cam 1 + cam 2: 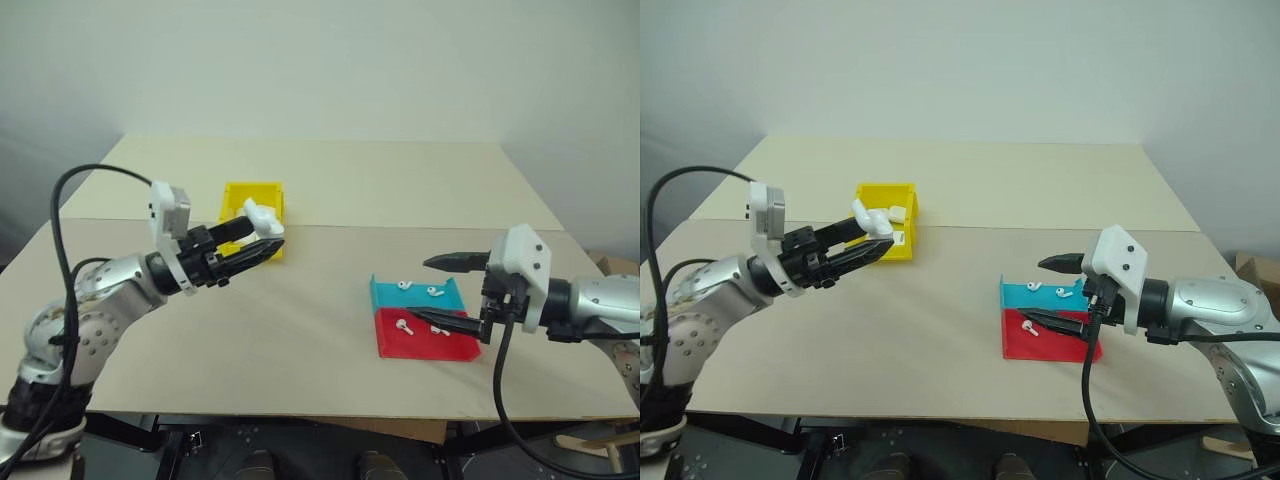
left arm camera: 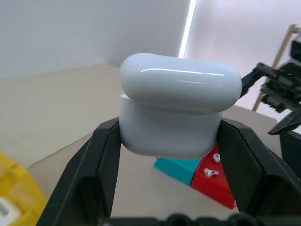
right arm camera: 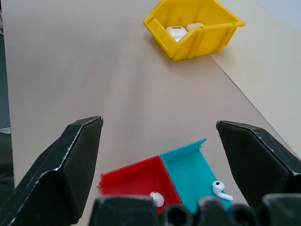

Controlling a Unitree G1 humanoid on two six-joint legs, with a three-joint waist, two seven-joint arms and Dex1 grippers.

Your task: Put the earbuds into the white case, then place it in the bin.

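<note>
Left wrist view shows the white case [image 2: 178,110] close up, lid open, pinched between the left gripper [image 1: 262,238] fingers and held above the table near the bin [image 1: 250,208]. Right wrist view shows two look-alike cases [image 3: 181,31] inside the bin. Right gripper [image 1: 445,290] jaws wide apart, empty, over the tray [image 1: 420,318] holding earbuds [image 1: 434,292].

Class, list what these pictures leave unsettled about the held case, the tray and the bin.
- White case, left wrist view: contents hidden behind its open lid.
- Tray, head views: earbud count uncertain; right gripper covers part.
- Bin, right wrist view: front wall hides its floor, so case count unclear.
</note>
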